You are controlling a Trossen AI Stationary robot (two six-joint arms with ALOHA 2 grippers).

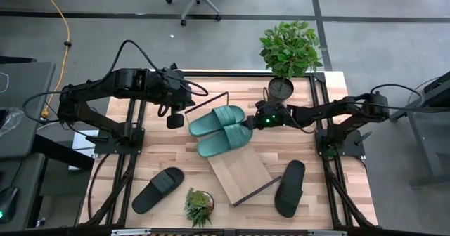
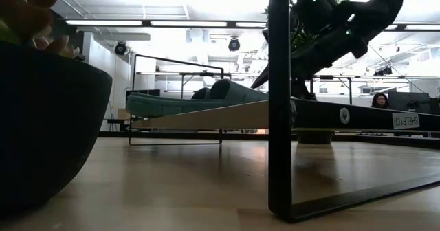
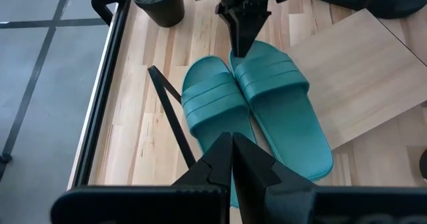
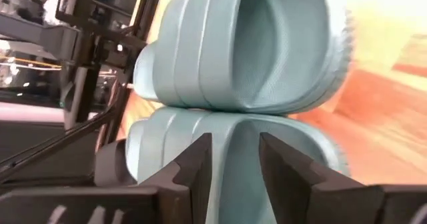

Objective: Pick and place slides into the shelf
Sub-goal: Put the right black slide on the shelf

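Note:
Both teal slides lie side by side on the far-left end of the slanted shelf [image 1: 242, 169], soles on its board: the farther one [image 1: 216, 119] and the nearer one [image 1: 225, 139]. My right gripper [image 1: 248, 123] reaches in from the right to their toe ends, its fingers a narrow gap apart [image 4: 233, 151]. My left gripper [image 1: 174, 118] hangs shut [image 3: 231, 159] left of the shelf, touching nothing. One black slide [image 1: 158, 189] lies flat on the table near-left of the shelf, the other [image 1: 290, 187] near-right. My right gripper is at the nearer teal slide's toe end [image 3: 248, 53] but does not hold it, teal filling the narrow gap between the two fingers [image 4: 200, 167]. It comes slanting down from the table's right, along the slide. The slide lies flat on the shelf board.
A potted plant [image 1: 280, 88] stands just beyond my right gripper at the far edge. A small plant [image 1: 199, 206] sits at the near edge between the black slides, and its dark pot [image 2: 41, 121] fills the low view's left. The shelf's near-right half [image 3: 360, 77] is bare board.

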